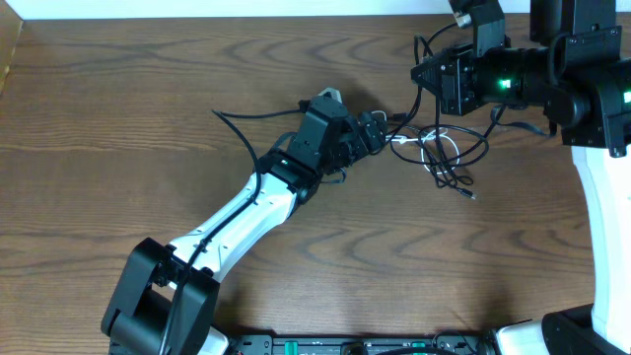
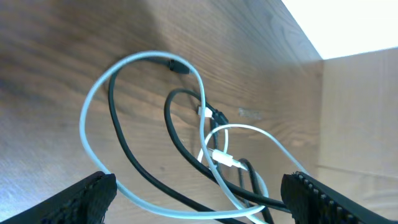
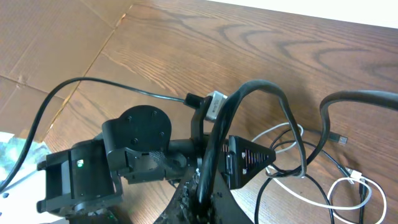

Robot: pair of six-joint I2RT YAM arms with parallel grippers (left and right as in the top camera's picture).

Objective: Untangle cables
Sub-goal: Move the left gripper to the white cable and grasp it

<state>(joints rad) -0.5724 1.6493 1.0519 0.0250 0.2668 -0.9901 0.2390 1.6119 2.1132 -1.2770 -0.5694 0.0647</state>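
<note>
The cables lie tangled on the wooden table, a white cable (image 1: 434,148) looped through a black cable (image 1: 475,153). In the left wrist view the white cable (image 2: 87,124) and the black cable (image 2: 118,130) cross between my fingers. My left gripper (image 2: 199,199) is open wide and straddles both strands well above the table; overhead it (image 1: 383,133) sits at the bundle's left edge. My right gripper (image 3: 208,199) is shut on the black cable (image 3: 261,87), which arches up out of it. Overhead, the right gripper (image 1: 419,71) hangs above and behind the bundle.
A white surface lies beyond the table's far edge, and cardboard (image 3: 50,37) lies past the table's side. The left arm's own thick black cable (image 1: 246,118) trails off to the left. The left arm (image 3: 137,149) is right under my right gripper.
</note>
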